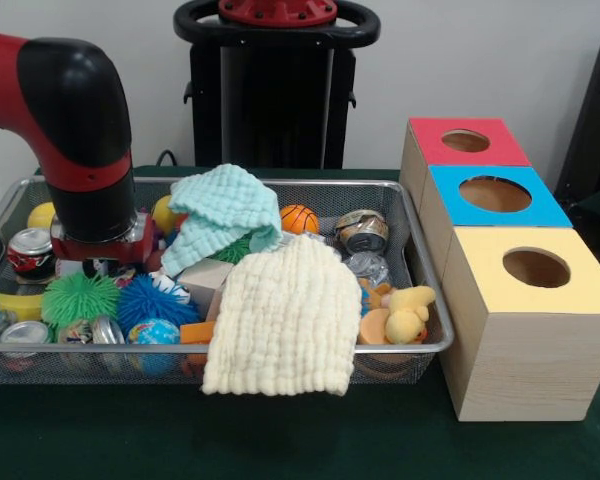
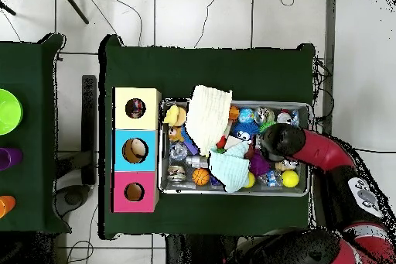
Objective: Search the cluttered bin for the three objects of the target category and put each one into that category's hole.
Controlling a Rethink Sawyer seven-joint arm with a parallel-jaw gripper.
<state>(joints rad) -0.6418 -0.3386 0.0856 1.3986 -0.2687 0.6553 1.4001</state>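
Wire basket (image 1: 420,348) holds two cloths, several cans, two spiky balls. Three boxes beside it, one hole (image 1: 536,268) each. End effector (image 1: 102,250) buried; grip unreadable.

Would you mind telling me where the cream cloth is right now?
In the front view, the cream cloth drapes over the bin's near rim at the middle, between the blue spiky ball and the yellow plush duck.

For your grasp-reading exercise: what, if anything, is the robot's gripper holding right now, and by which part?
It cannot be told. The arm reaches down into the wire bin, and its wrist hides the gripper among the clutter in both views.
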